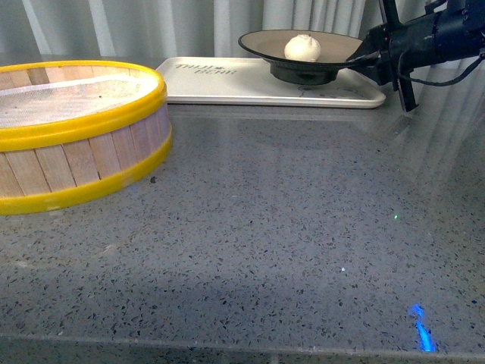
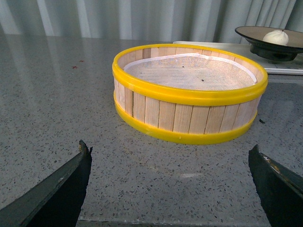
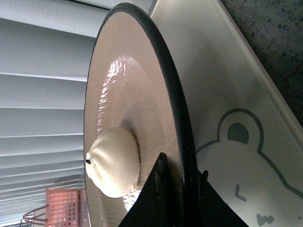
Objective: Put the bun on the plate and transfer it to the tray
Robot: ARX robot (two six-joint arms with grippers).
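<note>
The grey speckled worktop (image 1: 288, 227) is the largest thing, and its near and middle part lies bare in the front view. On its left side stands the wooden steamer basket (image 1: 72, 136) with yellow rims; the front and left wrist views show its white mesh floor from above. At the far edge lies the cream tray (image 1: 227, 82), long side toward the robot. The right wrist view alone shows the bear drawing (image 3: 246, 156) on it. The plate (image 1: 303, 47) is over the right part of the tray; I cannot tell if its foot touches. The bun (image 1: 302, 48) sits in the plate's middle. The right end effector (image 3: 182, 182) pinches the plate's black rim. The left end effector (image 2: 170, 189) is spread wide over bare worktop, near the basket.
</note>
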